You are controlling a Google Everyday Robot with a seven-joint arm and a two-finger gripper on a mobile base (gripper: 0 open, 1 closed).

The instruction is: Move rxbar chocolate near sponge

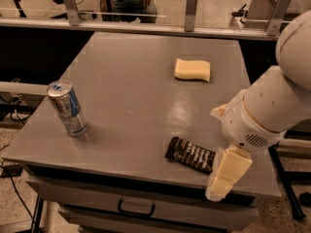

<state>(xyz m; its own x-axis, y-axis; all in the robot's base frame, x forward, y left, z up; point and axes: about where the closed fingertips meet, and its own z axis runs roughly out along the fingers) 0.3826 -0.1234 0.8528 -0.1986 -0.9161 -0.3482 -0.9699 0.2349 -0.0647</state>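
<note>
The rxbar chocolate (190, 155), a flat black wrapper with white lettering, lies near the table's front edge, right of centre. The pale yellow sponge (193, 70) lies farther back on the table, well apart from the bar. My gripper (225, 176) hangs at the end of the white arm, just right of the bar's right end and over the front edge of the table. It holds nothing that I can see.
A silver-blue drink can (67, 108) stands upright at the left of the grey table (131, 96). A drawer with a handle (136, 210) sits below the front edge. A rail with metal posts (191, 8) runs behind the table.
</note>
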